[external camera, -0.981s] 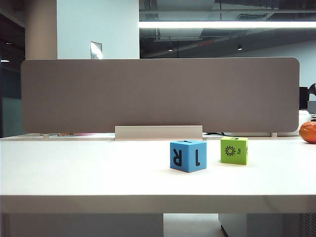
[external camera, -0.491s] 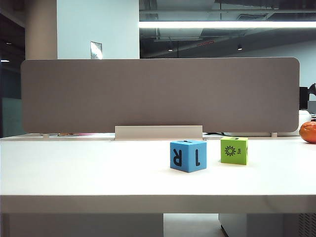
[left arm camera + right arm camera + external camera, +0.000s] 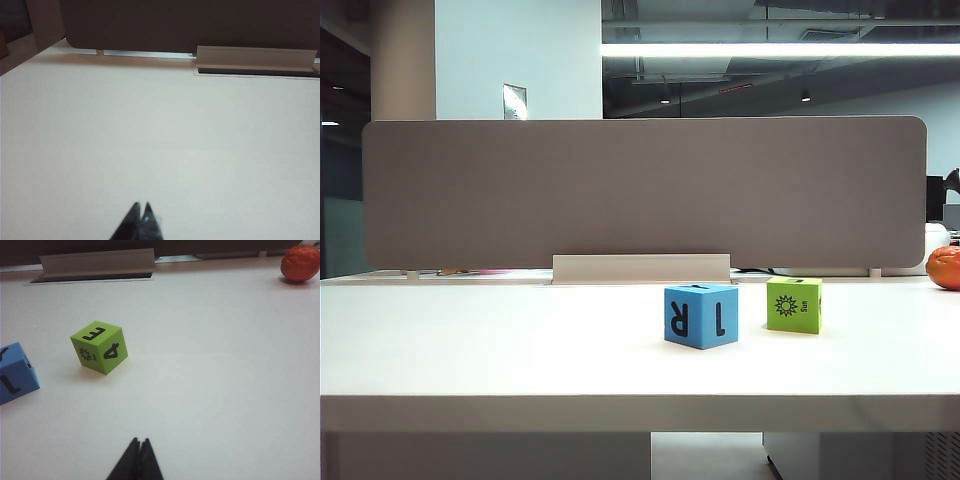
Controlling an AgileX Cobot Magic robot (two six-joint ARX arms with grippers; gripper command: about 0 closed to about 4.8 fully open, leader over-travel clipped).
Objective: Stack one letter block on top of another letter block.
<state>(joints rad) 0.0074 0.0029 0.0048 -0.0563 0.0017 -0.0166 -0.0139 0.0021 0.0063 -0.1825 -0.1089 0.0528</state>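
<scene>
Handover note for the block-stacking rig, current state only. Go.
Left pincer: shut, empty, low over bare table; neither block shows in its wrist view.
Right pincer: shut, empty, hovering short of the green block, not touching.
Neither arm shows in the exterior view.
Blue block, with "R" and "1" facing the exterior camera: on the table, right of centre.
Green block: on the table right of the blue one, apart from it.
Orange object: far right edge, not part of the job.
Done: nothing. Left: grasp green block, set it on blue block, release.
</scene>
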